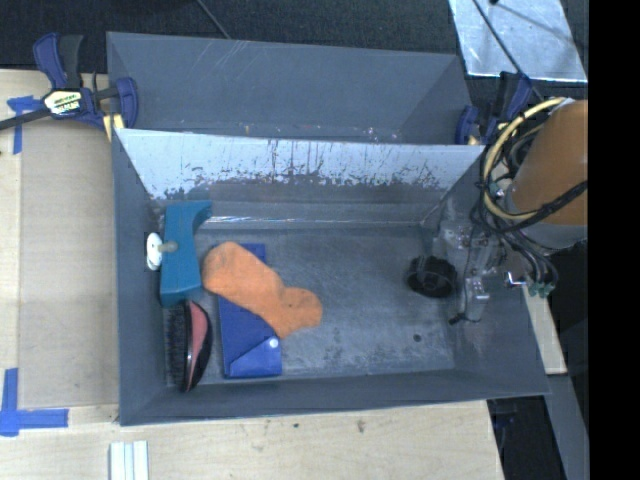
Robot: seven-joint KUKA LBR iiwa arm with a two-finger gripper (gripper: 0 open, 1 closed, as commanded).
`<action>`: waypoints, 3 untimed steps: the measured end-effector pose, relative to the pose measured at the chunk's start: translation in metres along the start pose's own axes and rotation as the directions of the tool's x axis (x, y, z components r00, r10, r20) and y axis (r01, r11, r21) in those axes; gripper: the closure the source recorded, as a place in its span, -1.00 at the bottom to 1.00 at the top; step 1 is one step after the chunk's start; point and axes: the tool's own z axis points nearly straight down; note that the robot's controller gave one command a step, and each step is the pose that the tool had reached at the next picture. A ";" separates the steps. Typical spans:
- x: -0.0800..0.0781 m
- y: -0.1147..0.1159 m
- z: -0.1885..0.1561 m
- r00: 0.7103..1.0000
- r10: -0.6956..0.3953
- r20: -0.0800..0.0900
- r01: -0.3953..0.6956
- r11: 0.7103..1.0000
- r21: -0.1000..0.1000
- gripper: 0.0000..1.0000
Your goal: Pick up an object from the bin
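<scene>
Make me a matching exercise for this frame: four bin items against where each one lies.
Things:
1 orange cloth
2 black cup
3 brush
4 teal block

Places:
A beside the hand, on the view's right
B the view's lower-left corner
C lying over the blue pad
D next to the white knob

Pairs: 1-C, 2-A, 3-B, 4-D.

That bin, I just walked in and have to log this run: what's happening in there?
The robot arm reaches into the grey bin from the right. Its gripper is low at the right end of the floor, beside a small black round thing, and nothing is seen held. At the left end lie an orange cloth, a blue pad, a teal block and a dark brush.
</scene>
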 end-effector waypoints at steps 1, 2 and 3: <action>0.000 0.000 -0.002 1.000 -0.001 0.002 0.001 1.000 0.000 -1.00; 0.032 0.007 -0.011 0.983 -0.183 0.006 0.183 0.983 0.002 1.00; 0.032 0.007 -0.011 0.983 -0.184 0.006 0.184 0.983 0.002 -1.00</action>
